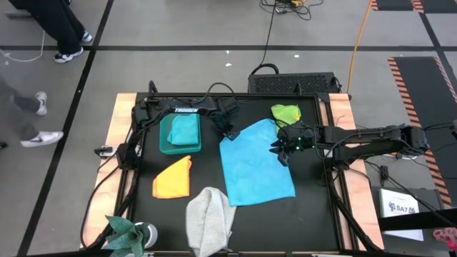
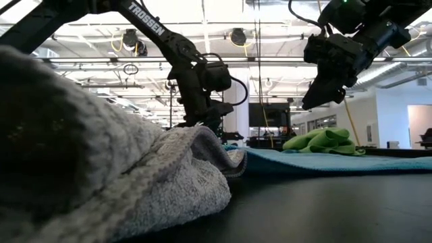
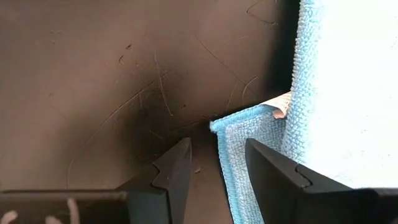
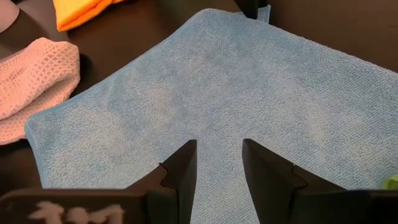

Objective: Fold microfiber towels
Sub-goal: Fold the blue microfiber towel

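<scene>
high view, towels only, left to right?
Orange-yellow towel → teal towel, lying in the bin → light grey towel → light blue towel → lime green towel.

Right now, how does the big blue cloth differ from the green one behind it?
The light blue towel lies spread flat in the middle of the table; the lime green towel sits crumpled in a small heap near the far edge. The blue one covers much more of the table than the green one. The left gripper is at the blue towel's edge, and the right one hovers well above the blue towel; neither is at the green one. Both look like soft cloths.
</scene>
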